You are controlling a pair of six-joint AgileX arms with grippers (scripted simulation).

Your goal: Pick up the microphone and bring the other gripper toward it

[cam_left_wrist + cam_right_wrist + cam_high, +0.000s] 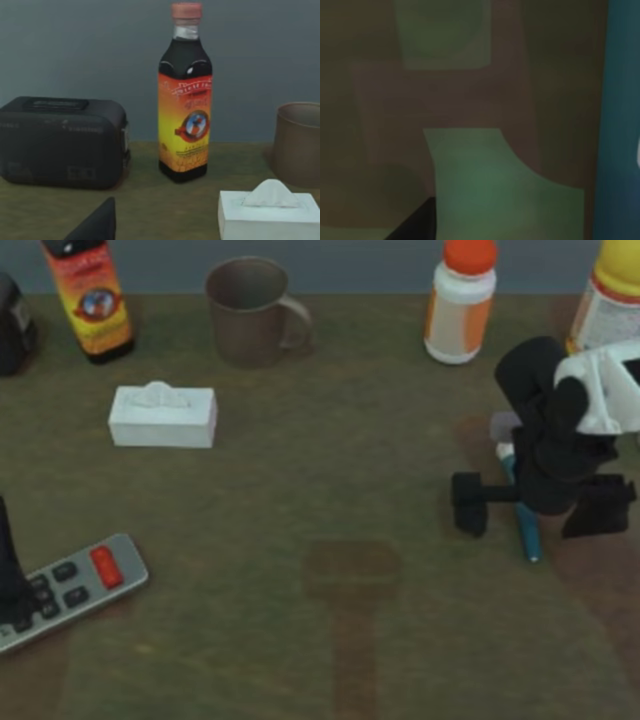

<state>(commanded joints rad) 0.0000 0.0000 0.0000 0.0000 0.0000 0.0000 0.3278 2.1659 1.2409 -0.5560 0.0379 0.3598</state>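
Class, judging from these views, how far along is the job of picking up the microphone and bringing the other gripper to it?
Done: the right gripper is over the microphone, fingers open either side. In hand: the grasp; the microphone lies on the table. Left: closing, lifting, and bringing the left arm, parked at the left edge.

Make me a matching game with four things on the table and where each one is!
Things:
1. mug
2. remote
3. tissue box
4. microphone

Places:
A. lying under the right pincer, at the table's right side
B. at the back of the table, between the dark sauce bottle and the orange-capped white bottle
C. near the front left corner
D. left half of the table, in front of the sauce bottle and mug

Pairs: 1-B, 2-C, 3-D, 4-A
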